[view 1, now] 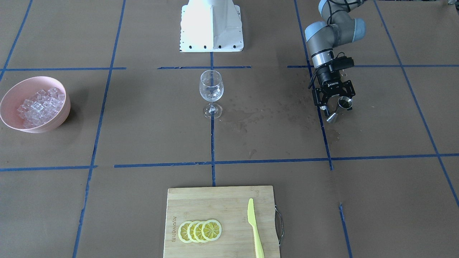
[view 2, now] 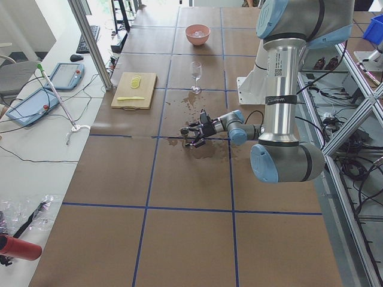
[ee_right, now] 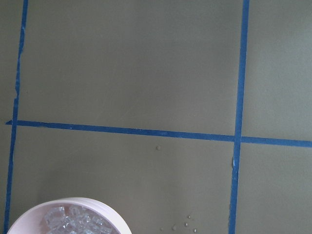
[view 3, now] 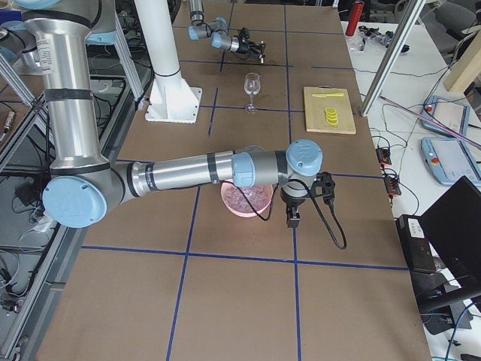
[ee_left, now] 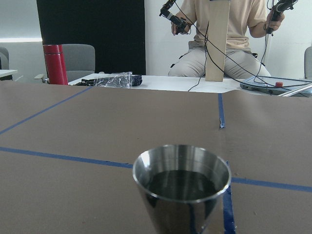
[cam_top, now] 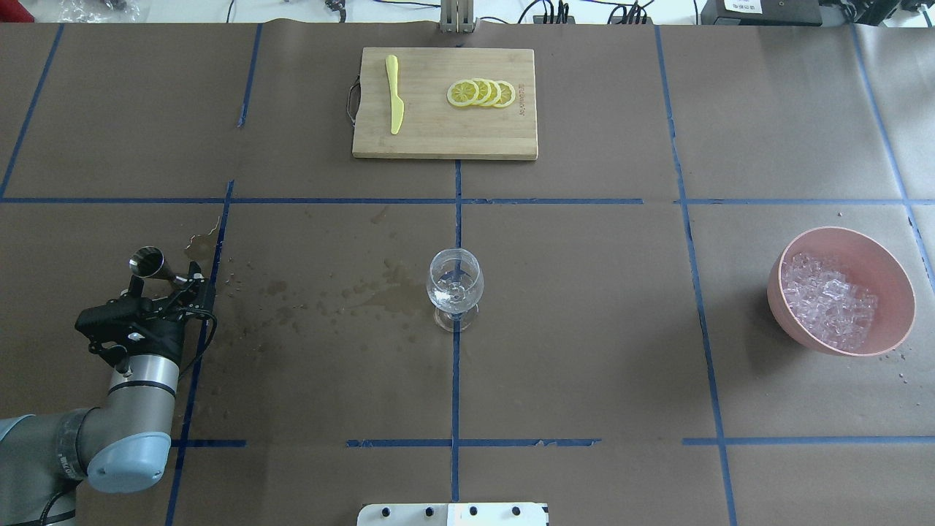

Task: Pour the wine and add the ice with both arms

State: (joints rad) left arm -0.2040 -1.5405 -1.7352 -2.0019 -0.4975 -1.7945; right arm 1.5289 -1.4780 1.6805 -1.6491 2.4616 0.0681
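Note:
My left gripper (view 1: pixel 336 104) is open around a steel jigger (view 1: pixel 340 109) on the brown table, far to the robot's left of the wine glass (view 1: pixel 211 90). The left wrist view shows the jigger's cup (ee_left: pixel 181 183) with clear liquid, the wine, inside. The empty-looking glass (cam_top: pixel 454 286) stands upright at the table's centre. The ice (cam_top: pixel 829 299) is heaped in a pink bowl (cam_top: pixel 887 274) at the robot's right. My right gripper (view 3: pixel 293 216) hangs just beyond the bowl (view 3: pixel 244 201); I cannot tell whether it is open. The right wrist view shows the bowl's rim (ee_right: pixel 73 201) and ice (ee_right: pixel 73 219).
A wooden cutting board (cam_top: pixel 445 135) with lemon slices (cam_top: pixel 482 93) and a yellow-green knife (cam_top: pixel 394 93) lies at the far side. Wet stains (cam_top: pixel 350 296) spread between jigger and glass. The white robot base (view 1: pixel 211 27) stands behind the glass. A seated operator (ee_left: pixel 229 29) is beyond the table's end.

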